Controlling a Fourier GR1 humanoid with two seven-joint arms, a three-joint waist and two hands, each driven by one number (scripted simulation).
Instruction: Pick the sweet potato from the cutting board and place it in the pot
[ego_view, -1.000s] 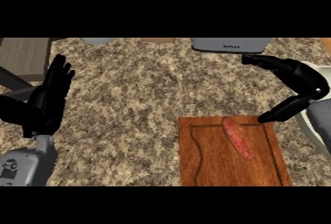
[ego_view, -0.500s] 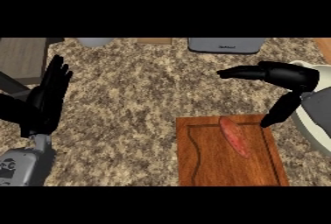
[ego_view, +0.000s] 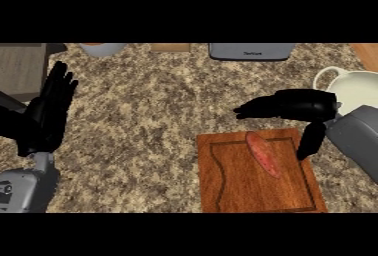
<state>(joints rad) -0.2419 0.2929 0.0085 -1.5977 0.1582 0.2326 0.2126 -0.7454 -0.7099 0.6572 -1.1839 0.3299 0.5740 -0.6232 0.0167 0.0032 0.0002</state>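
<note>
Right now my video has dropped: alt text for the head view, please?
The right hand hovers open over the far end of the sweet potato, which lies ungripped on the wooden cutting board. The white pot sits at the right edge beyond the hand; the left hand rests open, fingers up, at the left.

Kitchen: speckled granite counter (ego_view: 155, 115), wooden cutting board (ego_view: 244, 185), white pot (ego_view: 358, 85).
</note>
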